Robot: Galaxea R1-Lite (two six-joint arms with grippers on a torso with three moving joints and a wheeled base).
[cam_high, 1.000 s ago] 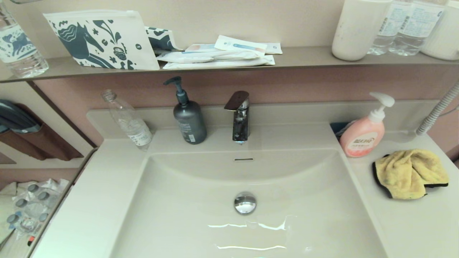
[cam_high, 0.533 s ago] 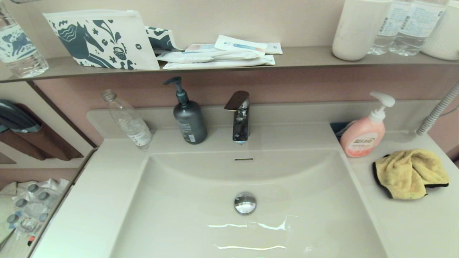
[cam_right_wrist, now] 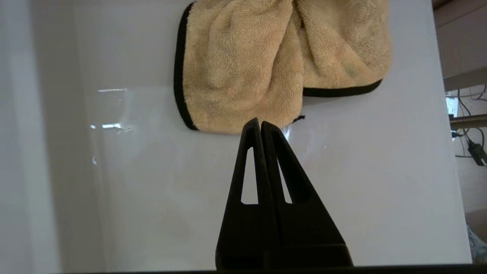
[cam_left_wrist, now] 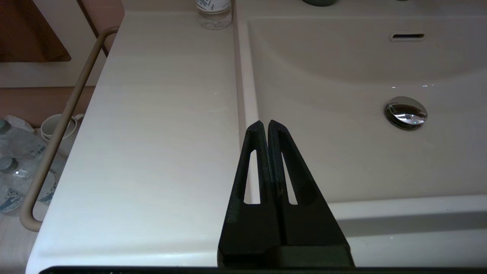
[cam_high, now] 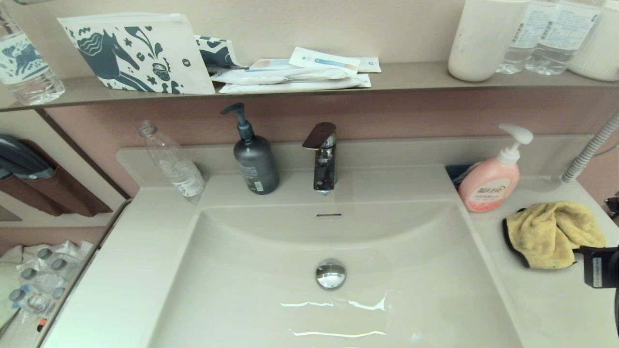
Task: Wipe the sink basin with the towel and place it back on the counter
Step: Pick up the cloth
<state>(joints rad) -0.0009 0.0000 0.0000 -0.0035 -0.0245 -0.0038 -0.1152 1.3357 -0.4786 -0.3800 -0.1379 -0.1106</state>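
Right gripper [cam_right_wrist: 260,125], jaws together, hovers near the crumpled mustard-yellow microfibre towel [cam_right_wrist: 274,64] by the cream-white counter's [cam_right_wrist: 152,190] right edge; unopened, it risks shoving the cloth; left gripper [cam_left_wrist: 263,127], jaws together, idles at the basin's left rim.

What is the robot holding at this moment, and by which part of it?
Nothing. The right gripper is shut and empty near the towel on the counter; the left gripper is shut and empty.

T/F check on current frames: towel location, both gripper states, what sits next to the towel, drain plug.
1. The towel lies in the sink basin. False: it lies on the counter.
2. The right gripper is shut and holds nothing. True.
3. The left gripper is open. False: shut.
4. A pink pump bottle stands beside the towel. True.
5. The drain plug is missing. False: it is in place.
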